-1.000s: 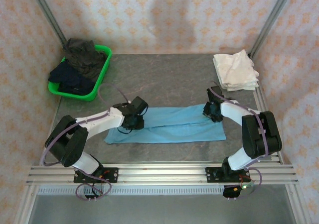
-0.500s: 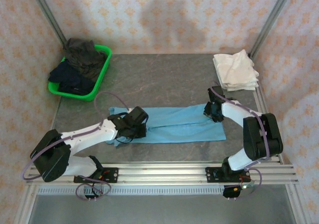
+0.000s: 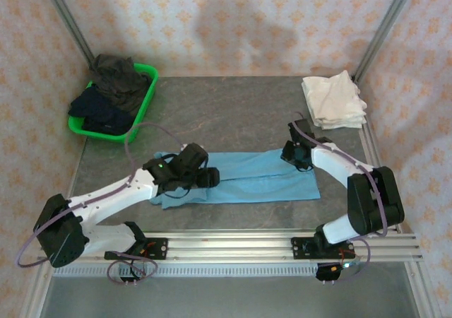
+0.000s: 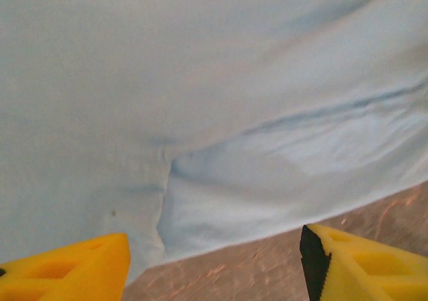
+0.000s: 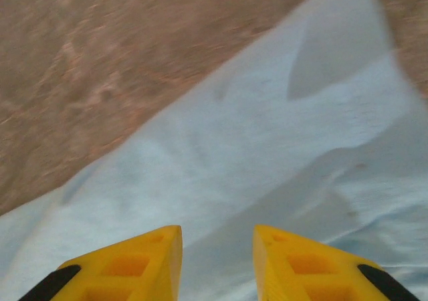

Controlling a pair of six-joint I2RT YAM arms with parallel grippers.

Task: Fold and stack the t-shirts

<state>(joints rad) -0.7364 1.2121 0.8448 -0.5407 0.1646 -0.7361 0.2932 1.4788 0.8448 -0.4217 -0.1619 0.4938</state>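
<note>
Across the front of the grey mottled table (image 3: 240,113), the sky-blue cloth t-shirt (image 3: 261,180) lies folded into a long flat strip. Back left, the green plastic basket (image 3: 144,104) holds dark clothes (image 3: 113,92). Back right sits the folded stack of cream-white t-shirts (image 3: 333,100). Left gripper (image 4: 215,247) is raised over the strip's left part, yellow fingers spread wide, nothing between them. Right gripper (image 5: 217,237) is at the strip's far right edge, fingers a narrow gap apart. Touching cloth? Too blurred to say.
</note>
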